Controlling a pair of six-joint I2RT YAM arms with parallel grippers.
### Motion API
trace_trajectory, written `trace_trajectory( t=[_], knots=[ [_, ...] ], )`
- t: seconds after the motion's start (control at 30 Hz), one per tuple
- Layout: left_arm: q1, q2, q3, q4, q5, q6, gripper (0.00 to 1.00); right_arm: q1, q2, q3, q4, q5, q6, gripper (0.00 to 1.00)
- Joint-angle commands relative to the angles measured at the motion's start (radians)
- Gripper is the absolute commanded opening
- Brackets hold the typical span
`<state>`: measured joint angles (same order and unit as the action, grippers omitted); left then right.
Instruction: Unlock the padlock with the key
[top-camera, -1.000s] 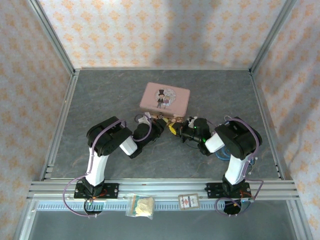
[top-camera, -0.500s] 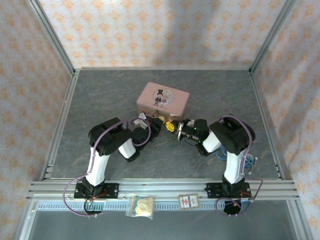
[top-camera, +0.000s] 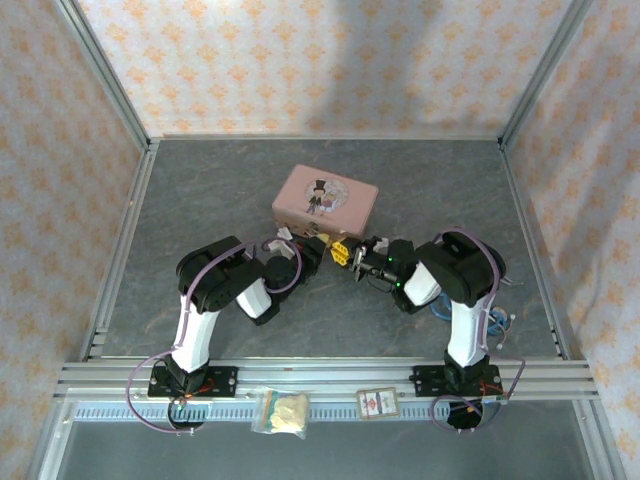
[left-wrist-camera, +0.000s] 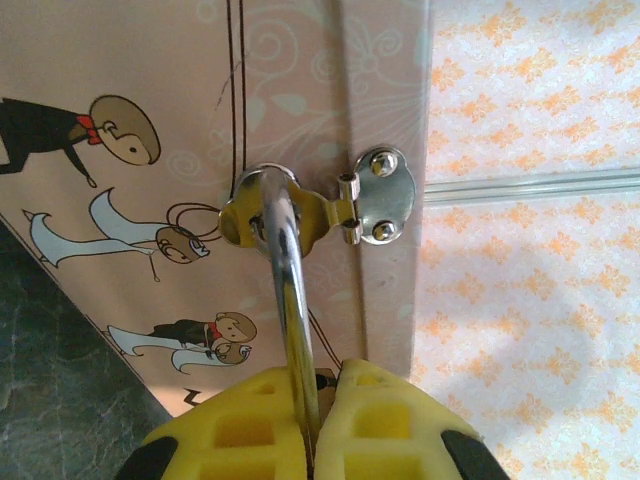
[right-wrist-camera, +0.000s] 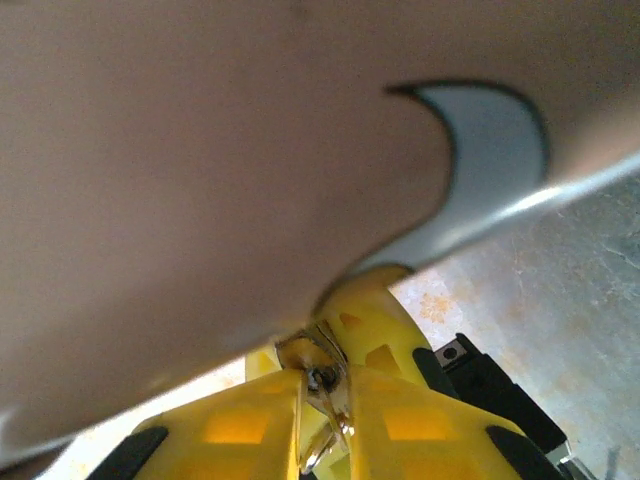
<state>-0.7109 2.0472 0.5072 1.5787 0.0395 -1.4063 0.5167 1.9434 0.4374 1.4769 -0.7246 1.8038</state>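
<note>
Between the yellow fingers of the left gripper the padlock is clamped low down. Its brass body is mostly hidden by the pads, and only the thin silvery shackle rises out of them. The shackle passes through the metal hasp on the front of the pink tin, so this grip steadies the lock and, I think, turns its keyhole side toward the other arm. The fingers of the right gripper are pressed nearly together on a small bright metal piece, which I judge to be the key. Its tip is at a brass-coloured part just in front, probably the lock body, but I cannot tell if it has entered the keyhole. In the top view the two grippers meet nose to nose just before the near edge of the tin, which appears tilted, with its front side raised off the grey surface. I believe one arm holds and the other inserts because the lock is too small and loose to take a key unsupported.
</note>
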Motion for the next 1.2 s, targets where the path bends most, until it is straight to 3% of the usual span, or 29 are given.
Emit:
trace_trajectory(
  t=[0.0, 0.23, 0.5, 0.63, 0.87, 1.17],
  knots=[
    [-0.017, -0.077, -0.004, 0.11, 0.027, 0.004, 0.0, -0.004, -0.068, -0.007, -0.015, 0.062, -0.136, 0.28],
    [-0.009, -0.103, 0.0, 0.027, 0.017, -0.035, 0.0, -0.004, -0.199, 0.005, -0.348, 0.096, -0.416, 0.4],
    [0.005, -0.13, 0.025, -0.092, 0.035, -0.022, 0.0, -0.001, -0.453, 0.122, -0.991, 0.274, -0.859, 0.5],
    [0.016, -0.133, 0.051, -0.171, 0.065, 0.005, 0.0, 0.003, -0.536, 0.225, -1.274, 0.371, -1.102, 0.44],
    [0.026, -0.171, 0.075, -0.27, 0.102, 0.015, 0.0, 0.074, -0.524, 0.413, -1.629, 0.435, -1.458, 0.33],
    [0.042, -0.196, 0.114, -0.397, 0.177, 0.034, 0.0, 0.198, -0.427, 0.565, -1.834, 0.601, -1.728, 0.34]
  ],
)
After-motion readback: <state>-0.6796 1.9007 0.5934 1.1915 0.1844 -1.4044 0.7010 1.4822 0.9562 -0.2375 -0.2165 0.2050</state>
